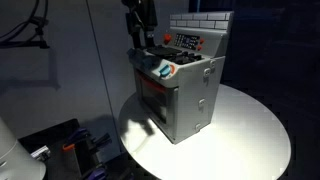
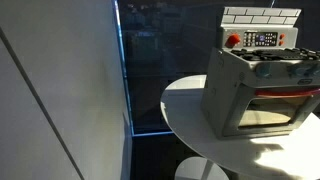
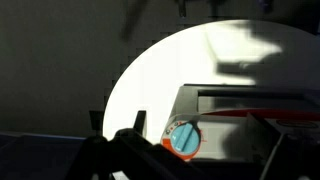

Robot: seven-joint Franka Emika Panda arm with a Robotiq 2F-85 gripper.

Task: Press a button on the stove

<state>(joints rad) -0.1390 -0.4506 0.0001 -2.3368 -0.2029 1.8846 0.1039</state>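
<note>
The grey toy stove (image 1: 185, 95) stands on a round white table (image 1: 250, 125). It has a white brick-pattern back panel (image 1: 200, 20), a grey control strip with buttons (image 1: 188, 42), and a blue-and-red knob (image 1: 165, 71) at its front top edge. My gripper (image 1: 140, 38) hangs above the stove's top, near the corner with the knob, apart from it. In the wrist view my gripper (image 3: 205, 130) has dark fingers spread apart and empty, with the blue-and-red knob (image 3: 183, 138) between them and below. An exterior view shows the stove (image 2: 258, 90) and its oven window, but not the gripper.
The white table's edge (image 3: 120, 80) curves close to the stove, with dark floor beyond. A tall white panel (image 2: 60, 90) stands beside the table. Dark equipment with cables (image 1: 70, 145) lies on the floor.
</note>
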